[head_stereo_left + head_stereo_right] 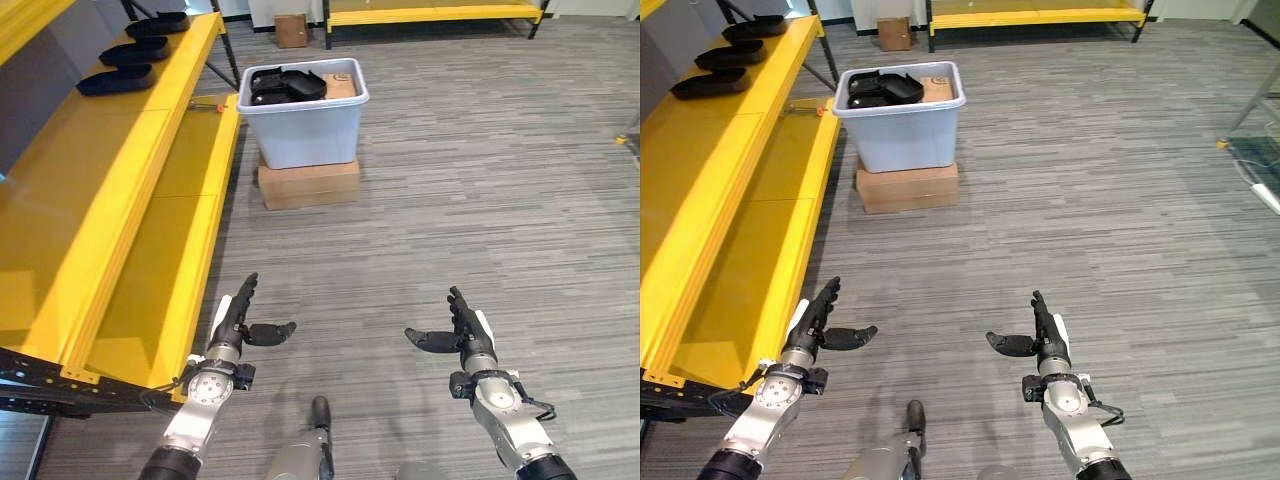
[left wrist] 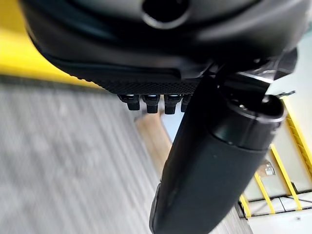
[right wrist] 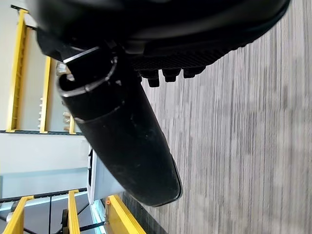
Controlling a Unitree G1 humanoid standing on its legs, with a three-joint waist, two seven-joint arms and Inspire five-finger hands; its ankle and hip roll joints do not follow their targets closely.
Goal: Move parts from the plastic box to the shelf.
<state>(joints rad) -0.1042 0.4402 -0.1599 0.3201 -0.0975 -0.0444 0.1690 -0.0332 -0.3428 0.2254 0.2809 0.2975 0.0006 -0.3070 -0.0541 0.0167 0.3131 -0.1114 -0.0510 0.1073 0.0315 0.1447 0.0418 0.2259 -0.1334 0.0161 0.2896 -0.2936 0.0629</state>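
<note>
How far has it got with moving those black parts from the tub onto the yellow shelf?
Partly done. Three black parts already lie in a row at the far end of the yellow shelf. Nothing is in hand: the left hand and the right hand are both open and hold nothing, above the floor. More black parts remain in the plastic box, which stands on a cardboard box ahead.

No text, label or number can be read — not on any surface; none legible.

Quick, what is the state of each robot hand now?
Left robot hand: open, holding nothing.
Right robot hand: open, holding nothing.
</note>
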